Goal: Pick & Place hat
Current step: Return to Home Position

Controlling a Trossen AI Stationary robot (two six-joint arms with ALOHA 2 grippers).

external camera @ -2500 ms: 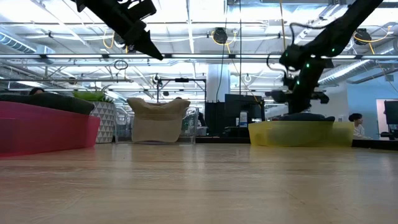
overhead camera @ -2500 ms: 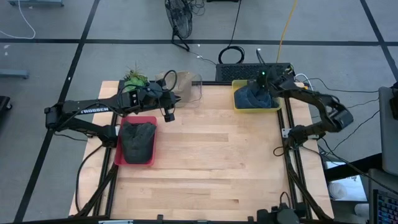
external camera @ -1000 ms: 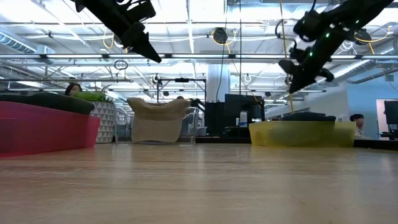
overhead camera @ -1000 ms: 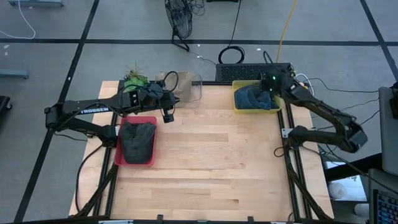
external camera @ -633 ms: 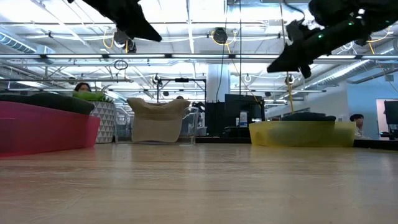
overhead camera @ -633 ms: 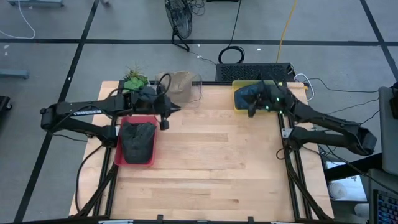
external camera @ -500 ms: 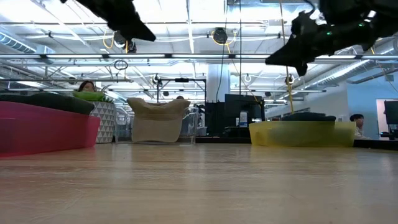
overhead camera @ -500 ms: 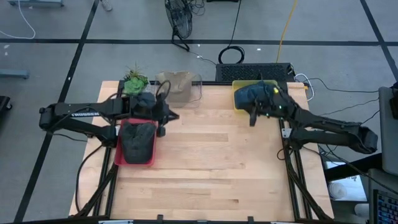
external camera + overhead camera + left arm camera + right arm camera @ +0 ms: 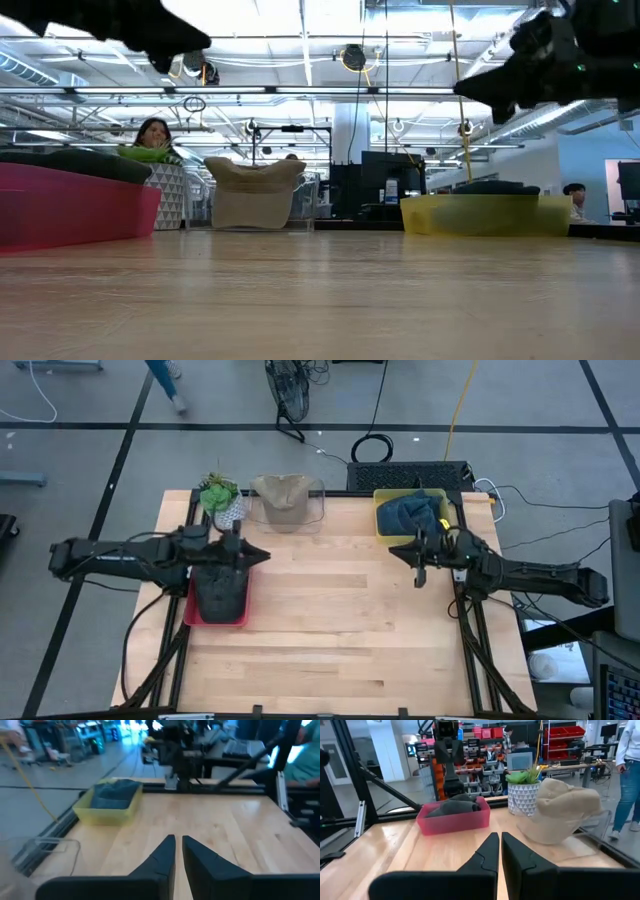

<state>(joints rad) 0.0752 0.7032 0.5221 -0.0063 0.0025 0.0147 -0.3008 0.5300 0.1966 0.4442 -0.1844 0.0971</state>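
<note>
Three hats show. A beige hat point(image 9: 285, 495) sits in a clear bin at the table's far edge, also seen in the right wrist view point(image 9: 560, 815). A dark grey hat point(image 9: 222, 585) lies in a red bin point(image 9: 240, 615). A blue hat point(image 9: 410, 512) lies in a yellow bin point(image 9: 383, 530). My left gripper point(image 9: 262, 556) hovers level over the red bin's far right corner, slightly open, pointing toward the table's right. My right gripper point(image 9: 395, 548) hovers just near of the yellow bin, shut, pointing left. Both hold nothing.
A potted green plant point(image 9: 215, 492) stands at the far left corner beside the clear bin point(image 9: 318, 510). Bare wooden table point(image 9: 330, 620) spreads between the two bins and toward the near edge. A person point(image 9: 150, 135) shows in the room beyond the table.
My left gripper has drawn back from near the clear bin toward the left and near edges, and now sits level over the red bin. My right gripper has left the space above the yellow bin, moved toward the near edge, and tipped level. All three hats stayed put.
</note>
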